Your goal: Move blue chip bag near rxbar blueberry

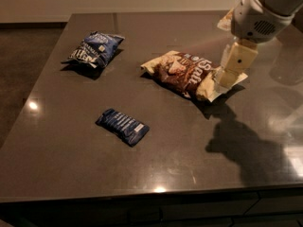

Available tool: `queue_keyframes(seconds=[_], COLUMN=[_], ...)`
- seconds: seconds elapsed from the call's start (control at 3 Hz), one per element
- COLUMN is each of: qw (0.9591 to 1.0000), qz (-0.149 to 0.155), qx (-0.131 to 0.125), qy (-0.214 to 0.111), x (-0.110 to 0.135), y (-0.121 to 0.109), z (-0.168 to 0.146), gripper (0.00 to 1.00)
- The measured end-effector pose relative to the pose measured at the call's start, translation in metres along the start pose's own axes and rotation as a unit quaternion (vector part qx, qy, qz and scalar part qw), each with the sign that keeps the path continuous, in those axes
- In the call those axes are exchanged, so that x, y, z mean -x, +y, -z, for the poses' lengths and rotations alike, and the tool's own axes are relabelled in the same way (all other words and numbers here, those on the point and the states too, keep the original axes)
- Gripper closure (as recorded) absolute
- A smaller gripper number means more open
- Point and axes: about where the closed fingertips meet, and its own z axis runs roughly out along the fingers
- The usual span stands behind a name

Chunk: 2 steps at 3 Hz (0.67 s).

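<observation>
The blue chip bag, puffy and dark blue with white lettering, lies at the table's far left. The rxbar blueberry, a flat dark blue bar with a light patch at its right end, lies nearer the front, left of centre. My gripper hangs from the white arm at the upper right, above the right end of the brown-and-cream chip bag, far from both blue items. It holds nothing that I can see.
A larger brown-and-cream chip bag lies in the middle of the dark grey table. The arm's shadow falls on the right front of the tabletop. The table's front edge runs along the bottom.
</observation>
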Motion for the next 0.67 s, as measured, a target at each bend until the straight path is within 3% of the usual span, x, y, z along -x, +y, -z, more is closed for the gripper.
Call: queue_keyframes(seconds=[0.67], qw=[0.9978], qz=[0.03], qx=[-0.013], qy=[-0.057], x=[0.076], y=[-0.081], z=[-0.068], gripper=[0.0])
